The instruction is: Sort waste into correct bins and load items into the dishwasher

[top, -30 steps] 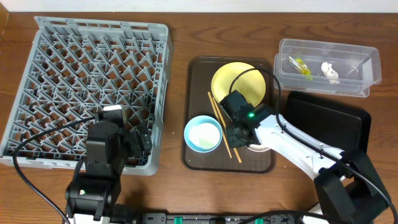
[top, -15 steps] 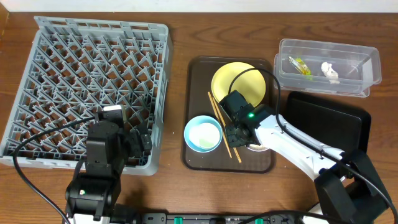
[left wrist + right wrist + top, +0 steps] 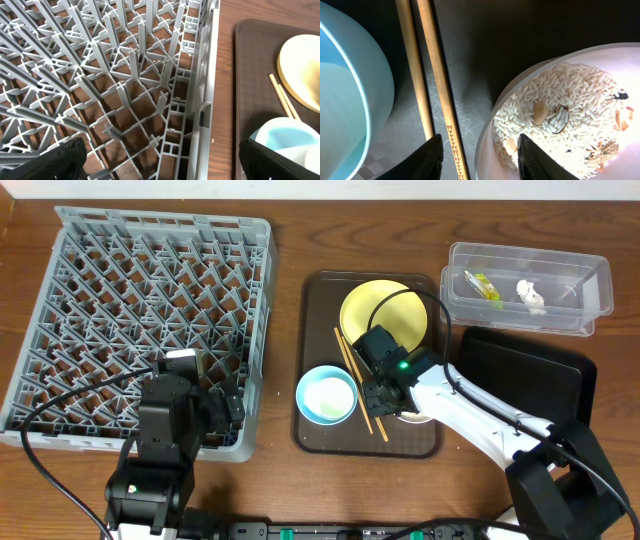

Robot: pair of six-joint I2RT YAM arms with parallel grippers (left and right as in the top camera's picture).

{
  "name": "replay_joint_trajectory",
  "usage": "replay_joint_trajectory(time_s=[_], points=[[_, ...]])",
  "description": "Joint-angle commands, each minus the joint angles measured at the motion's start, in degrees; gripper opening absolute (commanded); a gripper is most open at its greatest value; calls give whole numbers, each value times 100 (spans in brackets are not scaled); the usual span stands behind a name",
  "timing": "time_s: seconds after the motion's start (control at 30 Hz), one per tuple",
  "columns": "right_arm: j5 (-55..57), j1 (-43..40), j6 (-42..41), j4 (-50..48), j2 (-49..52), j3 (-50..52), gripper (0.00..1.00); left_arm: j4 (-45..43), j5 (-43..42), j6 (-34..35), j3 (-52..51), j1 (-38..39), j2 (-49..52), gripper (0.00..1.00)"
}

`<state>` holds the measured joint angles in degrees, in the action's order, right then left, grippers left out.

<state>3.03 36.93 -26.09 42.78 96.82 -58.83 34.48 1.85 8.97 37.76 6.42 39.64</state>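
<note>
We are poising the right pincer [image 3: 480, 150], half-spread and empty, astride the rim of the white bowl [image 3: 520, 86], its rice [image 3: 570, 100] lying toward 2 o'clock, chopsticks [image 3: 436, 75] running 12-to-6 alongside; the left pincer [image 3: 160, 162] is gaping wide over the dish rack [image 3: 202, 85]

Dish rack [image 3: 150, 310]: grey matt plastic. Tub [image 3: 528, 290]: clear glossy plastic. Chopsticks [image 3: 437, 90]: smooth bare wood. My right gripper [image 3: 480, 150]: matt black plastic.

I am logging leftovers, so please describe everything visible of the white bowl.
The white bowl is round, smooth and glossy, standing upright on the dark brown tray, right of the chopsticks without touching them. It holds whitish rice with a few brown bits. The right gripper hovers over its rim, jaws apart.
</note>
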Motion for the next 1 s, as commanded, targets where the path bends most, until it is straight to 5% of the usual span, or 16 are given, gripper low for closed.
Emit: replay_joint_trajectory(time_s=[0.0, 0.17, 0.5, 0.97], points=[[15, -26, 44, 11, -17, -76, 50, 0, 9, -15, 116, -28, -4, 99], [15, -28, 354, 24, -28, -81, 65, 4, 9, -15, 116, -28, -4, 99], [-118, -28, 1010, 2, -507, -81, 77, 2, 9, -15, 116, -28, -4, 99], [-164, -26, 1047, 11, -748, -81, 79, 2, 9, -15, 116, -28, -4, 99]])
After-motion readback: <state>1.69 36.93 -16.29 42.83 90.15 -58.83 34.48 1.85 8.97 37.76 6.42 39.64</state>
